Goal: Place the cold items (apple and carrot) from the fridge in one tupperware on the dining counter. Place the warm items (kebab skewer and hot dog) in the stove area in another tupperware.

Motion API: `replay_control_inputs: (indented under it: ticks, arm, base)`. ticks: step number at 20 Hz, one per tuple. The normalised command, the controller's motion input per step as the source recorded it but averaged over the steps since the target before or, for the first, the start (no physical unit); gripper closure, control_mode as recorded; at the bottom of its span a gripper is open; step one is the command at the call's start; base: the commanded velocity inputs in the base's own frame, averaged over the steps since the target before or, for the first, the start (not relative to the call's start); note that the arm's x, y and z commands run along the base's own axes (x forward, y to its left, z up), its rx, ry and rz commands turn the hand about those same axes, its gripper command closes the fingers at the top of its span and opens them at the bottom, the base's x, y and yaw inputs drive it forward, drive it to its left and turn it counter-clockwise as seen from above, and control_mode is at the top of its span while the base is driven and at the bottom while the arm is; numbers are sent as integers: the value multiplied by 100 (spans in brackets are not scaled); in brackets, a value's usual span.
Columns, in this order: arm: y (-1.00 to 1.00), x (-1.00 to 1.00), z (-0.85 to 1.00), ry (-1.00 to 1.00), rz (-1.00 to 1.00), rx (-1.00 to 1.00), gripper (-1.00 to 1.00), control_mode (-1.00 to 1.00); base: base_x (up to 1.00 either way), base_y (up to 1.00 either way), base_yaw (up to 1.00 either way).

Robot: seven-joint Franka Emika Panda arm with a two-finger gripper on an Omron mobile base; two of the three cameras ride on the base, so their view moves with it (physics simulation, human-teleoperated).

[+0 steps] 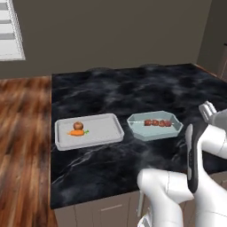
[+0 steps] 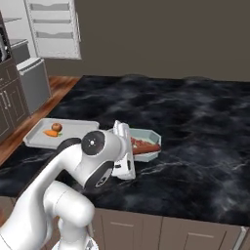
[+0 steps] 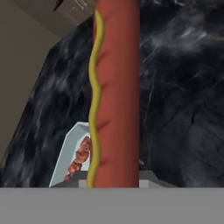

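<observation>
Hot dog gripped in the hand above the dark counter

The hot dog (image 3: 116, 92) is a long, smooth red-brown sausage with a wavy yellow line of mustard running down its side. In the hand view it rises straight up from the bottom of the frame, and the hand (image 3: 114, 183) is clamped narrowly on its lower end. In the right base view the hot dog (image 2: 145, 149) pokes out beside the arm, held up in front of the blue-green tupperware (image 2: 152, 137).

That tupperware (image 1: 176, 128) sits on the black marbled counter (image 1: 133, 88) and already carries the kebab skewer (image 1: 157, 123), a row of reddish-brown meat pieces on a thin stick; the skewer (image 3: 79, 157) also shows in the hand view, just left of the sausage.

Just beside it to the left lies a pale grey, shallow tupperware (image 1: 106, 131). Inside, near its left end, the round brownish-red apple (image 1: 78, 126) touches the orange carrot (image 1: 77, 132), which has a small green tip.

The robot's own white arm stands between the base cameras and the near edge of the counter, covering part of the blue-green container in the right base view. Wooden floor (image 1: 24, 133) runs along the counter's left side
</observation>
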Motion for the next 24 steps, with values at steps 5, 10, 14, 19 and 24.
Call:
replay_control_inputs:
  ticks: [5, 10, 14, 19, 24]
  arm:
    - [31, 100, 0, 38, -12, 4, 100, -100]
    - [46, 99, 0, 57, -11, 4, 100, -100]
    - [25, 92, -18, 49, -2, 7, 100, -100]
    - [3, 69, -43, 31, 0, 15, 100, -100]
    - [0, 37, -56, 6, 0, 18, 100, -100]
  base:
    - [0, 0, 0]
    - [0, 0, 0]
    - [0, 0, 0]
    - [0, 0, 0]
    - [0, 0, 0]
